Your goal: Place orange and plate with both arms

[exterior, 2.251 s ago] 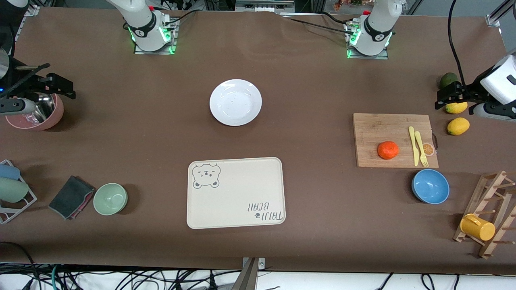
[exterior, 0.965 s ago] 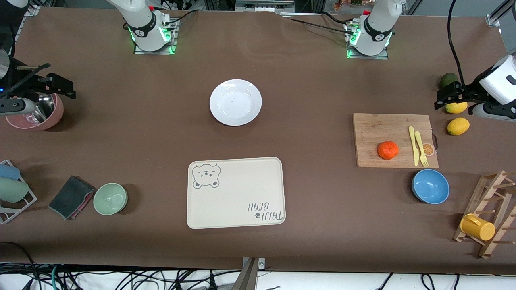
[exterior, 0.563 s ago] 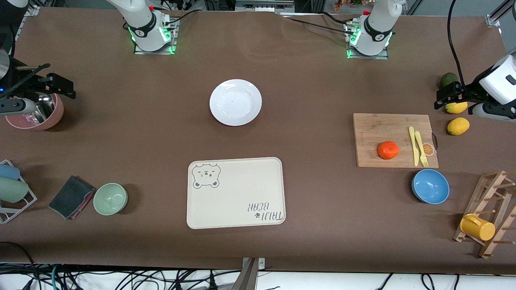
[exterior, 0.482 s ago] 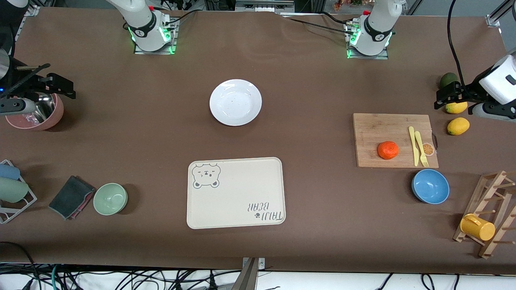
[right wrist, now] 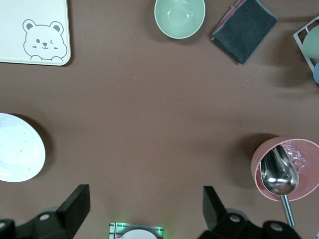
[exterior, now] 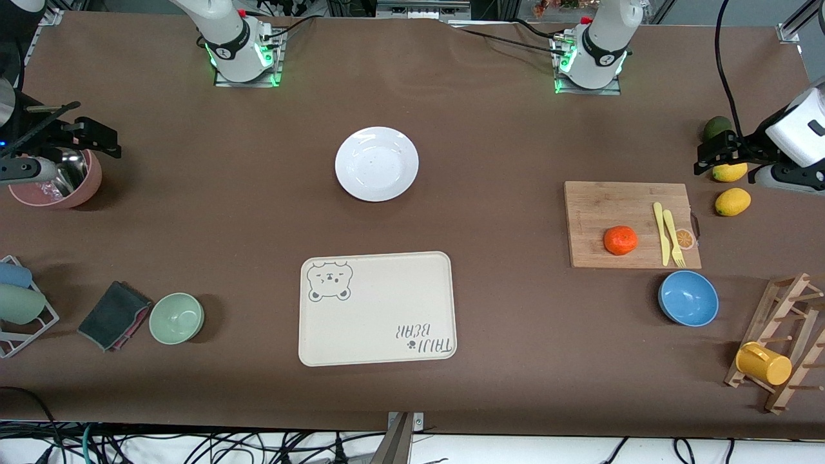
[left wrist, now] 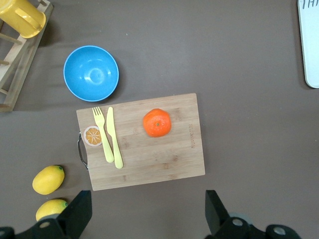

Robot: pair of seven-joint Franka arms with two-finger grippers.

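Two task items, both untouched: orange (exterior: 621,240) on the wooden cutting board (exterior: 599,206) beside yellow cutlery (exterior: 668,233), toward the left arm's end; white plate (exterior: 376,164) mid-table, farther from the front camera than the bear tray (exterior: 377,309); left gripper (left wrist: 148,215) and right gripper (right wrist: 144,213) raised, fingers apart, empty.

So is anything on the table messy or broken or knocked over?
Nothing stands out. The orange sits whole on the cutting board, the plate lies flat and unbroken, and the tray looks clean. No spills show.
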